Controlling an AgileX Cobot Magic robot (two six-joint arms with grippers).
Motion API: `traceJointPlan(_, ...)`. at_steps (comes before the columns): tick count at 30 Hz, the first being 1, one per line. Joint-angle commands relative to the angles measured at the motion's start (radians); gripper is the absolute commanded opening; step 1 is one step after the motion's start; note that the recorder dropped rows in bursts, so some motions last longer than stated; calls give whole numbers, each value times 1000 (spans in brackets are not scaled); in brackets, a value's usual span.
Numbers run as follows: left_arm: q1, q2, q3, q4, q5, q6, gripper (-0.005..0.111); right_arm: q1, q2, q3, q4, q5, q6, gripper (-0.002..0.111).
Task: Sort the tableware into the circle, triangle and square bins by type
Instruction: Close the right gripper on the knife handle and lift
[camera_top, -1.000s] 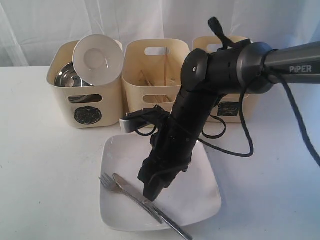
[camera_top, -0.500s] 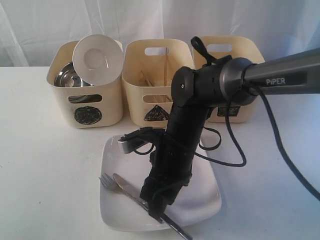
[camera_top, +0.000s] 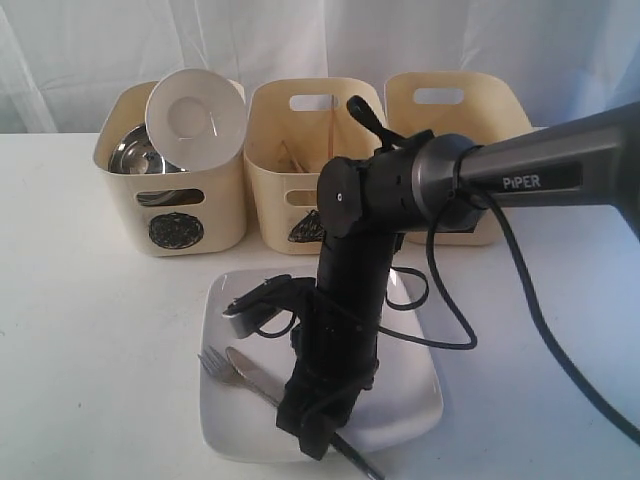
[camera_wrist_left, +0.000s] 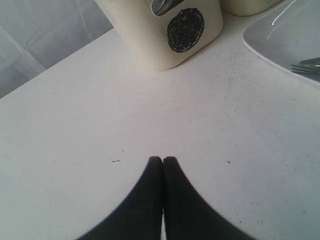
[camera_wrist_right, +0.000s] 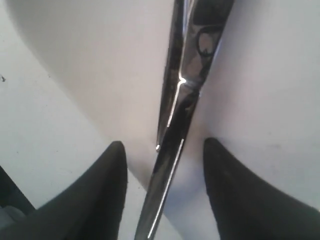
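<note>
- Knife (camera_top: 250, 372): slim, mirror-bright steel, lying diagonally on the white square plate (camera_top: 405, 385) at lower centre of the exterior view, blade beside the fork (camera_top: 213, 362).
- Right hand (camera_wrist_right: 163, 152): fingers spread, one on each side of the knife's handle.
- Left hand (camera_wrist_left: 163, 162): fingers pressed together above bare table (camera_wrist_left: 75, 125).
- Circle bin (camera_top: 175, 228), upper left: small white bowl (camera_top: 195, 115) tilted on its rim.

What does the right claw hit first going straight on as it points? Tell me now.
Most likely the knife handle: it lies between the fingers of the open right claw, across the plate rim. The remaining gap is unclear.
</note>
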Motion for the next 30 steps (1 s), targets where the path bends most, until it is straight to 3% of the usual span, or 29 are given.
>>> traceJointPlan(1,-4,-5,4,-3,-2,-2,0,7,-1,1,-93,-35,62,35)
traceJointPlan(3,-4,-5,4,-3,-2,-2,0,7,-1,1,-113,-36,79,25)
traceJointPlan(13,-4,-5,4,-3,-2,-2,0,7,-1,1,-115,-58,106,1)
traceJointPlan(30,-4,-5,4,-3,-2,-2,0,7,-14,0,-155,-126,198,0)
